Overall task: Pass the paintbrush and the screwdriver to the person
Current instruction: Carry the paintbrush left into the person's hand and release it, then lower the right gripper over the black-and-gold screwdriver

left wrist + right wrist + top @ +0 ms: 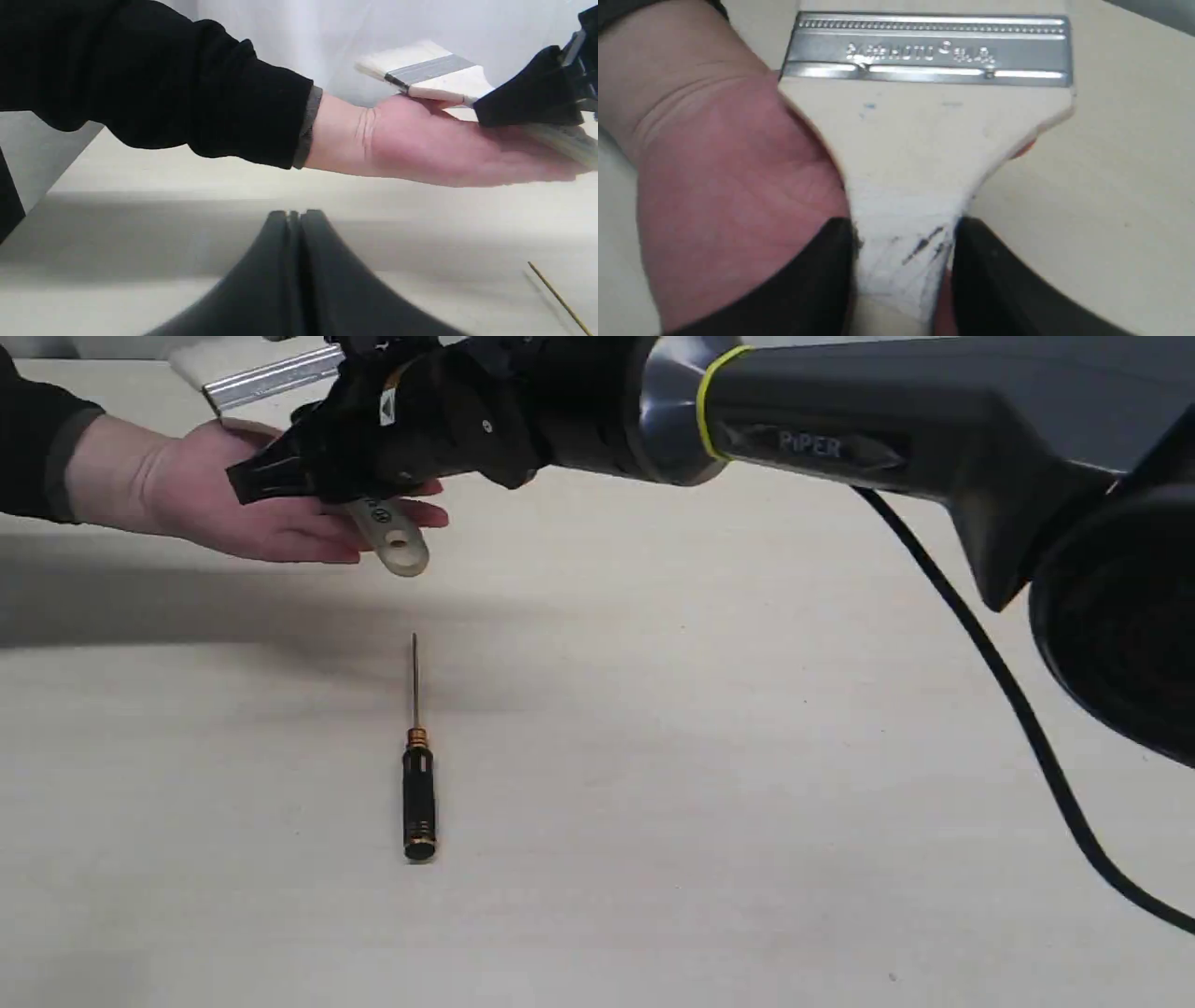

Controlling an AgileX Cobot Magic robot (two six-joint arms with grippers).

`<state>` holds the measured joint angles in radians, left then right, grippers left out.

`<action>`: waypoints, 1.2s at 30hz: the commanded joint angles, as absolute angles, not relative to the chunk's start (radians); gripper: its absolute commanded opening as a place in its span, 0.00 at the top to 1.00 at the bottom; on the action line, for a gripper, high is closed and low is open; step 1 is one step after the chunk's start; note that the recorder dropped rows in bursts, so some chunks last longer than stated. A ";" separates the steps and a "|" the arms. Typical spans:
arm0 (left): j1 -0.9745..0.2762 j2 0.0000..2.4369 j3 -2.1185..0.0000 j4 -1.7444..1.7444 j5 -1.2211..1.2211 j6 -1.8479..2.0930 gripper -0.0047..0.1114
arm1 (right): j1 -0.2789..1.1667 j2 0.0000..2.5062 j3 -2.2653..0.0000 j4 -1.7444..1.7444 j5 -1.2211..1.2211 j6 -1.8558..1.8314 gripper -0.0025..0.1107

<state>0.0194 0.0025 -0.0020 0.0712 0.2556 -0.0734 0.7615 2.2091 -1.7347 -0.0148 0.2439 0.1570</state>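
Note:
My right gripper point(280, 476) point(903, 266) is shut on the paintbrush point(924, 140) at the narrow part of its wooden handle. It holds the brush just over the person's open palm point(243, 504) point(444, 149) point(728, 186) at the upper left of the exterior view. The handle end with the hole point(397, 541) sticks out past the fingers; the metal ferrule point(271, 378) points away. The screwdriver point(417, 775) lies alone on the table in front, shaft pointing toward the hand; its shaft tip point(556, 296) shows in the left wrist view. My left gripper point(294, 219) is shut and empty, high over the table.
The right arm point(840, 429) stretches across the top of the exterior view, its black cable point(1008, 691) hanging down to the table on the right. The person's dark sleeve point(163, 79) fills the upper part of the left wrist view. The pale tabletop point(747, 849) surrounds the screwdriver.

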 commanded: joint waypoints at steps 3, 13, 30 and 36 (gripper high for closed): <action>0.011 0.000 0.000 0.068 0.250 -0.075 0.96 | 0.770 2.200 -1.743 -0.007 0.283 0.118 0.51; 0.011 0.000 0.000 0.068 0.250 -0.075 0.96 | 0.770 2.134 -1.745 0.019 0.579 0.118 0.50; 0.011 0.000 0.000 0.073 0.249 -0.075 0.96 | 0.845 2.080 -1.745 0.018 0.926 0.188 0.50; 0.011 0.000 0.000 0.070 0.249 -0.075 0.96 | 0.876 2.142 -1.745 -0.008 0.924 0.252 0.50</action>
<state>0.0194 0.0025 -0.0020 0.0712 0.2556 -0.0734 0.8725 2.1301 -1.7427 0.0000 0.9267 0.2310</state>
